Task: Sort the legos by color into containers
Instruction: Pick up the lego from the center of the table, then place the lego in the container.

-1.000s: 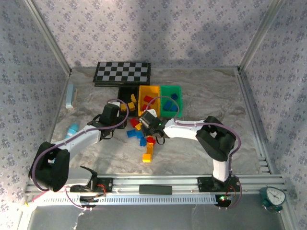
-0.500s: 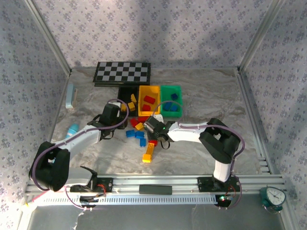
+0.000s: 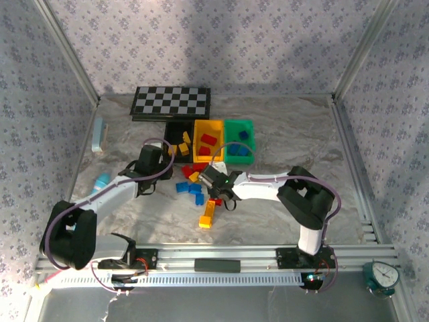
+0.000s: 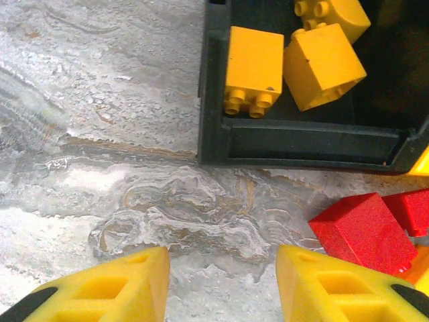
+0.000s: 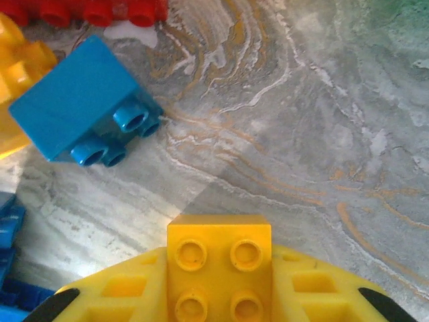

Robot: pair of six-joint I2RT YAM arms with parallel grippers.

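In the right wrist view my right gripper (image 5: 219, 260) is shut on a yellow lego (image 5: 218, 231), studs facing the camera, just above the marbled table. A blue lego (image 5: 84, 111) and red legos (image 5: 87, 10) lie ahead of it to the left. From above, the right gripper (image 3: 216, 191) is in the loose pile of legos (image 3: 191, 188), in front of the yellow container (image 3: 208, 141). My left gripper (image 4: 223, 268) is open over bare table before the black container (image 4: 214, 144), which holds yellow legos (image 4: 255, 64). The green container (image 3: 239, 142) holds blue legos.
A checkerboard (image 3: 171, 102) lies behind the containers. A pale blue object (image 3: 99, 134) and a cyan one (image 3: 100, 181) sit at the left. A yellow-orange lego stack (image 3: 208, 215) lies nearer the bases. A red lego (image 4: 365, 231) lies right of my left gripper.
My right gripper has closed on the yellow lego after shifting slightly nearer the bases within the pile. The left gripper has edged a little towards the far left.
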